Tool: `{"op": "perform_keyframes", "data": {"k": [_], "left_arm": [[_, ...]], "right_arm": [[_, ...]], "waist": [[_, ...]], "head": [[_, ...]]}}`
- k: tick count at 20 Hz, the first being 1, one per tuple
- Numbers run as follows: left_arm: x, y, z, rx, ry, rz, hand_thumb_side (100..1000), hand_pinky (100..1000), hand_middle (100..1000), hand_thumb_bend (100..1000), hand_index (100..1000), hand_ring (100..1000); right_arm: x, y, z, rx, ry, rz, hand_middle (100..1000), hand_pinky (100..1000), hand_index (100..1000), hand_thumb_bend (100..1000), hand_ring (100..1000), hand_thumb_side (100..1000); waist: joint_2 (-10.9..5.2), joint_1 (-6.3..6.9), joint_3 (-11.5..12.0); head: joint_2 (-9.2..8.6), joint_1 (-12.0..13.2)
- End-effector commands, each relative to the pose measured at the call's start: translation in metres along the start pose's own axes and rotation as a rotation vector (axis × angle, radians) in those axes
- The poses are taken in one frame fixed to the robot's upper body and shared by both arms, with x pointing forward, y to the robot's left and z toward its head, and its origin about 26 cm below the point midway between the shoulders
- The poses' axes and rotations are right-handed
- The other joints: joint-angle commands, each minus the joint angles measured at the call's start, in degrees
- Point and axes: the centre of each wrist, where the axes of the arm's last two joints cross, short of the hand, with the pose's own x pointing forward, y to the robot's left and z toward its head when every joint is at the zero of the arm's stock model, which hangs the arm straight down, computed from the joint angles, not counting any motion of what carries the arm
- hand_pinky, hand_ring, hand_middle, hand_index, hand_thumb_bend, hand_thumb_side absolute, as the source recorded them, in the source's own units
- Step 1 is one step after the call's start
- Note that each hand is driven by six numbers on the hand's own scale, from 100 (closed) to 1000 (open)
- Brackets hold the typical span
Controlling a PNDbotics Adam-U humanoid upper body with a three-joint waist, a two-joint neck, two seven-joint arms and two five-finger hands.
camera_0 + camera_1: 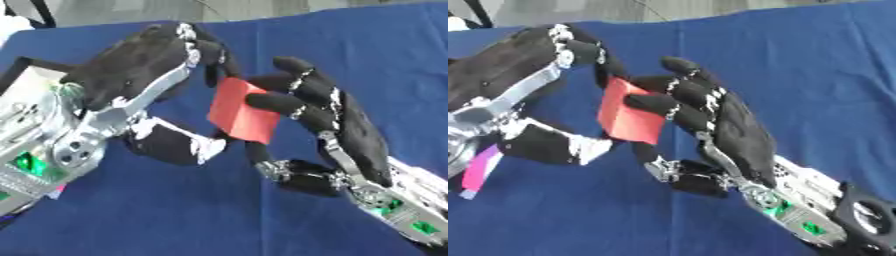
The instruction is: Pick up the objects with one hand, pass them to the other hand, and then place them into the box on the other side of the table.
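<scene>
A red block [241,112] hangs in the air above the blue table [350,45], caught between my two hands. My left hand [131,70] comes in from the left. Its fingers [210,55] curl over the block's top edge, and its thumb [188,145] sits by the lower left corner. From the lower right my right hand [354,132] reaches up, its fingers [293,102] bent across the block's right face and its thumb [289,172] below it. The far side of the block is hidden.
A pale, box-like edge [35,80] shows at the left border behind my left forearm. A small pink thing [481,170] lies on the cloth under that arm. Open blue cloth stretches to the right and along the front.
</scene>
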Motion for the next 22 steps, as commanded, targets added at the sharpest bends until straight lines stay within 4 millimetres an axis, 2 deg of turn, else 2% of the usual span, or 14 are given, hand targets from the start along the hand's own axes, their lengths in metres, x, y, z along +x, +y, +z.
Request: {"op": "perform_keyframes", "data": {"k": [1, 6, 11, 12, 13, 17, 22], "left_arm": [[-0.012, 0.017, 0.003, 0.044, 0.054, -0.041, 275, 833, 479, 100, 367, 712], [-0.016, 0.015, 0.006, 0.037, 0.070, -0.046, 268, 829, 477, 100, 357, 709], [-0.023, 0.013, 0.011, 0.032, 0.115, -0.059, 262, 827, 474, 100, 354, 707], [-0.024, 0.012, 0.012, 0.030, 0.123, -0.060, 175, 828, 473, 100, 353, 706], [-0.025, 0.011, 0.013, 0.026, 0.131, -0.059, 263, 828, 473, 100, 352, 705], [-0.034, 0.009, 0.020, 0.021, 0.169, -0.068, 263, 824, 474, 100, 354, 705], [-0.072, 0.012, 0.052, 0.080, 0.369, -0.076, 274, 830, 474, 100, 358, 703]], "right_arm": [[0.001, -0.003, 0.001, 0.000, -0.017, 0.026, 842, 928, 882, 380, 868, 224], [0.001, -0.003, 0.001, -0.028, 0.000, 0.052, 883, 952, 910, 341, 905, 310], [0.001, -0.003, 0.001, -0.059, 0.018, 0.074, 897, 958, 917, 325, 914, 333], [0.001, -0.003, 0.001, -0.062, 0.021, 0.078, 899, 959, 917, 309, 915, 311], [0.001, -0.003, 0.001, -0.065, 0.025, 0.082, 903, 959, 917, 323, 916, 332], [0.002, -0.002, 0.003, -0.068, 0.037, 0.095, 901, 959, 917, 322, 914, 302], [0.004, 0.000, 0.007, -0.028, 0.029, 0.100, 890, 953, 906, 341, 902, 198]], "waist": [[-0.95, -0.14, -0.1], [-0.87, -0.11, -0.1], [-0.80, -0.08, -0.3], [-0.79, -0.07, -0.3], [-0.77, -0.07, -0.3], [-0.63, -0.11, -0.3], [-0.33, -0.32, -0.3]], "head": [[-0.10, -0.1], [-0.11, -0.1], [-0.06, 0.0], [-0.05, 0.1], [-0.09, 0.1], [-0.16, 0.2], [-0.12, 1.0]]}}
